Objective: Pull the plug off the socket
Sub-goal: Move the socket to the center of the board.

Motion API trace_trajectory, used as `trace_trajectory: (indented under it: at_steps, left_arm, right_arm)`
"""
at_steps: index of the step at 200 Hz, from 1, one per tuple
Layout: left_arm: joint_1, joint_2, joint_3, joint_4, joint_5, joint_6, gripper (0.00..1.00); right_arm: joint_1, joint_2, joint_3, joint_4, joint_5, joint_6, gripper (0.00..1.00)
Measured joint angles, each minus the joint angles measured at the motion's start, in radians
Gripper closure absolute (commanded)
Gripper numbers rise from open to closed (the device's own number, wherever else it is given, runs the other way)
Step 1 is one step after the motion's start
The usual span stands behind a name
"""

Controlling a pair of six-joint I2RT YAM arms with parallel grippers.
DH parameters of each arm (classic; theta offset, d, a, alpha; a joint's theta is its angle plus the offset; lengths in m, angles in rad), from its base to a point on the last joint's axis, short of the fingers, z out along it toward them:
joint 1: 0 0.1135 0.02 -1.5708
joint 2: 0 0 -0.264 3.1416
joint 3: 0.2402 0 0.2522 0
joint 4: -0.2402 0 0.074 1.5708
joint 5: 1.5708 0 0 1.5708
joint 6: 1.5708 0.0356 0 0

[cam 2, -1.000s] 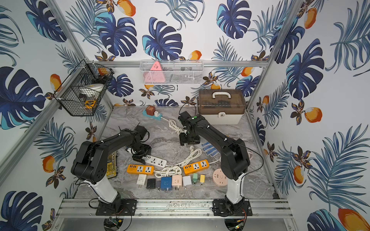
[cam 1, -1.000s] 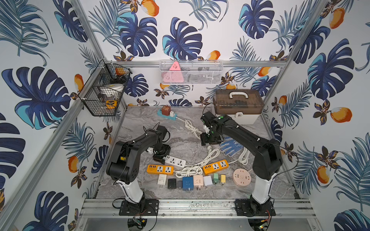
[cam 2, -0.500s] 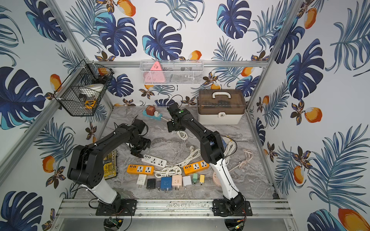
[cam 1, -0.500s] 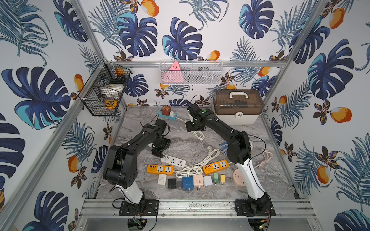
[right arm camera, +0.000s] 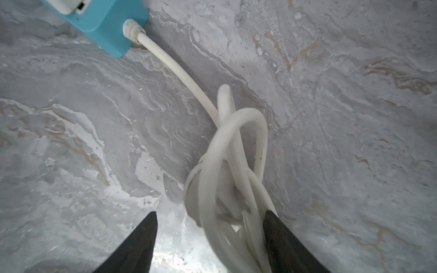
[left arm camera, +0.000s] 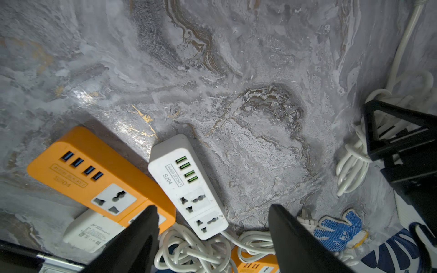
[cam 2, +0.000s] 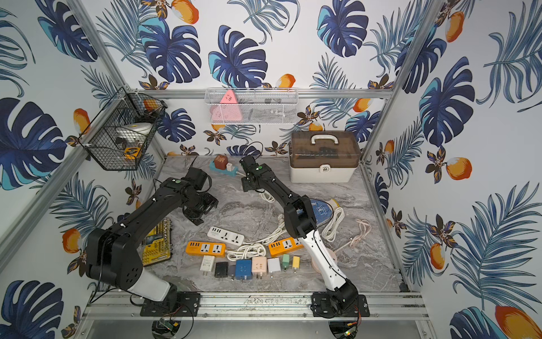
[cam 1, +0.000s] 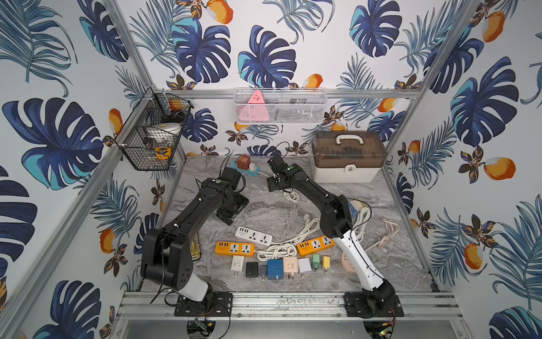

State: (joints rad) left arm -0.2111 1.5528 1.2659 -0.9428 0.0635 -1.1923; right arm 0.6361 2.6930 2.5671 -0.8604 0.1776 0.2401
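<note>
Left arm [cam 1: 187, 223] and right arm [cam 1: 319, 199]: matte black boxy links, white base link [cam 1: 359, 258], black bolted base plates [cam 1: 202, 303]. Green dot [cam 1: 218, 181] on each wrist, thin black cables [cam 1: 282, 142] looped off it. Fingers [left arm camera: 132, 243] black, wedge-shaped.

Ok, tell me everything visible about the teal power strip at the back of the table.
The teal power strip looks like smooth plastic and lies flat near the far edge of the marble tabletop. A reddish-brown adapter and a small white plug stand plugged into its top. A white cord leaves one end and runs into a knotted bundle.
</note>
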Motion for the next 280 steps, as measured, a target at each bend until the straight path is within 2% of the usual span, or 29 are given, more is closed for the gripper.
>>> trace_trajectory:
  at_steps: [21,58,73,96,136,167,183,209,241,258,280]
  left_arm:
    - [0.004,0.003,0.0,0.0,-0.001,0.012,0.21]
    - [0.018,0.021,0.0,0.0,-0.004,0.012,0.21]
    - [0.022,0.029,0.001,0.0,-0.004,0.012,0.21]
    - [0.031,0.036,0.002,0.001,-0.003,0.012,0.21]
    - [0.054,0.036,-0.005,0.003,-0.003,0.008,0.22]
    - [0.062,0.033,-0.013,0.005,-0.004,0.006,0.22]
    - [0.062,0.032,-0.018,0.007,-0.003,0.004,0.22]
    - [0.063,0.027,-0.029,0.006,-0.003,0.0,0.22]
    - [0.063,0.021,-0.03,0.002,-0.004,-0.01,0.23]
    - [0.063,0.014,-0.03,-0.001,-0.008,-0.01,0.23]
    - [0.063,0.006,-0.036,-0.001,-0.011,-0.01,0.23]
  right_arm:
    - [0.016,0.009,0.002,-0.007,0.046,-0.034,0.54]
    - [0.062,-0.056,-0.132,0.032,0.113,-0.113,0.79]
    - [0.079,-0.097,-0.202,0.045,0.121,-0.139,0.87]
    - [0.111,-0.19,-0.347,0.078,0.109,-0.194,0.93]
    - [0.166,-0.401,-0.648,0.125,0.037,-0.303,0.94]
    - [0.161,-0.535,-0.812,0.178,0.006,-0.367,0.95]
    - [0.146,-0.573,-0.88,0.2,0.004,-0.394,0.9]
    - [0.12,-0.578,-0.911,0.214,0.011,-0.43,0.87]
    - [0.118,-0.513,-0.878,0.235,0.051,-0.492,0.87]
    - [0.121,-0.504,-0.869,0.248,0.076,-0.531,0.84]
    - [0.12,-0.491,-0.858,0.257,0.121,-0.568,0.86]
